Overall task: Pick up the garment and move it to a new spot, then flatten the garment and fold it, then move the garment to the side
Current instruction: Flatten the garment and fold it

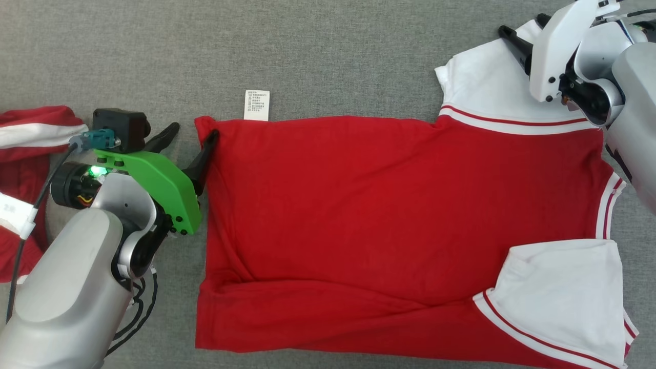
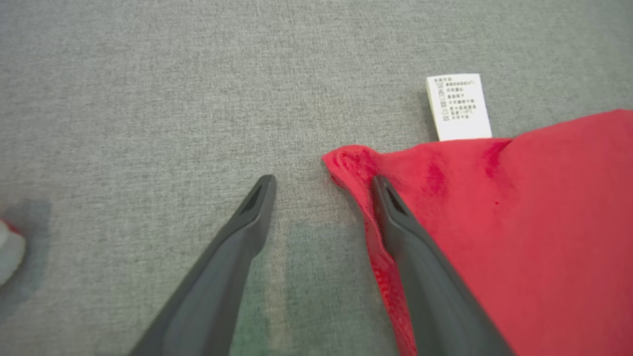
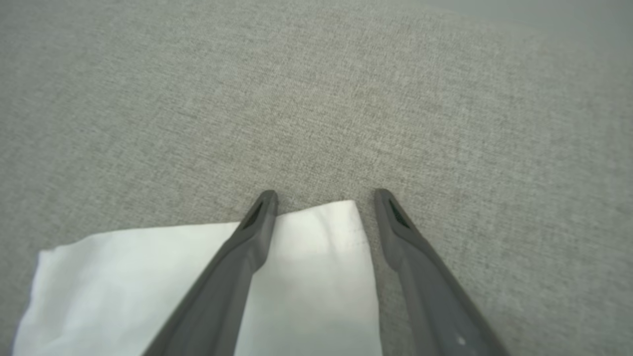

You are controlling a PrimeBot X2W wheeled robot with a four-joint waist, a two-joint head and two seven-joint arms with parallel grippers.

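Partly, the garment [image 1: 384, 205] is cut off at bottom right.

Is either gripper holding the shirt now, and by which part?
Nothing is held. The left gripper stands open at a red corner of the shirt; the right gripper, open, over its white sleeve.

Left fingers [image 2: 247, 217] spread wide apart; right fingers [image 3: 254, 227] likewise spread.

i see a small white tag [image 2: 459, 107] sticking out from the edge of the red shirt [image 1: 389, 205]. it has rows of tiny dark print on it. the letters are too small and fuzzy for me to read.
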